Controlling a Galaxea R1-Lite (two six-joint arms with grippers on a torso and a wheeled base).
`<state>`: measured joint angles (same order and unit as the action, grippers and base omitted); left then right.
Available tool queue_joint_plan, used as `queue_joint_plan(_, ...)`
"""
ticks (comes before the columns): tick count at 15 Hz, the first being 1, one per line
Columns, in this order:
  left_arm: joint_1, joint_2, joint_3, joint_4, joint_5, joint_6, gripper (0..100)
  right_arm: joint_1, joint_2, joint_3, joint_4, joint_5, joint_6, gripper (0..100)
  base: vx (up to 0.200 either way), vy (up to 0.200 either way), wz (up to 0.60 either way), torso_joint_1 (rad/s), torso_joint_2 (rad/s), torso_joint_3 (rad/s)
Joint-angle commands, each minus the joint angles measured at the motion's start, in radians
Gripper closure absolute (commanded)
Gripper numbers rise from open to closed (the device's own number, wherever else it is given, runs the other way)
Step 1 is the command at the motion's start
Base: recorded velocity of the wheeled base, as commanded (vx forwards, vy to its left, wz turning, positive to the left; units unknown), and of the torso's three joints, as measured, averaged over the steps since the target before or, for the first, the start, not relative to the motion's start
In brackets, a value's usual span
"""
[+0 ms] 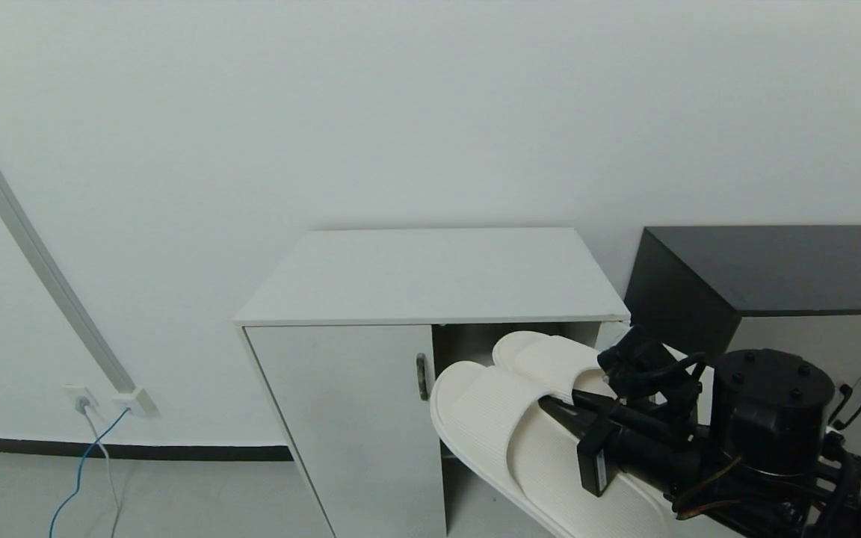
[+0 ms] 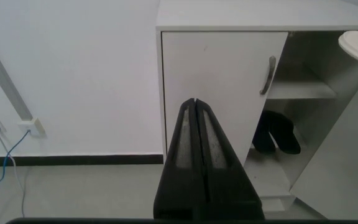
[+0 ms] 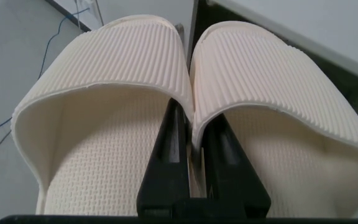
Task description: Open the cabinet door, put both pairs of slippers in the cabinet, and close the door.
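Grips a pair of cream slippers with the right gripper, one finger inside each slipper, closed almost together and pinching the two touching inner walls between them. Holds the pair side by side, toes tilted up toward the white cabinet, at its open right half, just under the front edge of the cabinet top and beside the handle of the closed left door. Hangs the left gripper in front of that closed door, fingers pressed flat together, empty, touching nothing. Inside the open half: a shelf and, in the compartment below it, a pair of black slippers lying side by side.
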<state>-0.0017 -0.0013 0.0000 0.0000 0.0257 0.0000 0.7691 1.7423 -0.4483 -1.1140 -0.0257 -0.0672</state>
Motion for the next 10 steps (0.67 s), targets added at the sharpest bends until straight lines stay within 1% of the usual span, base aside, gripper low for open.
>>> queue_joint_plan(1, 0.000, 0.001, 0.000, 0.000, 0.000, 0.000, 100, 0.002, 0.003, 0.002, 0.000, 0.000, 0.000, 100, 0.000, 0.000, 0.00, -0.232, 0.53, 0.315)
queue_joint_plan(10, 0.000, 0.001, 0.000, 0.000, 0.000, -0.002, 100, 0.002, 0.025, 0.002, -0.006, 0.000, 0.000, 100, 0.000, 0.000, 0.00, -0.207, 0.53, 0.323)
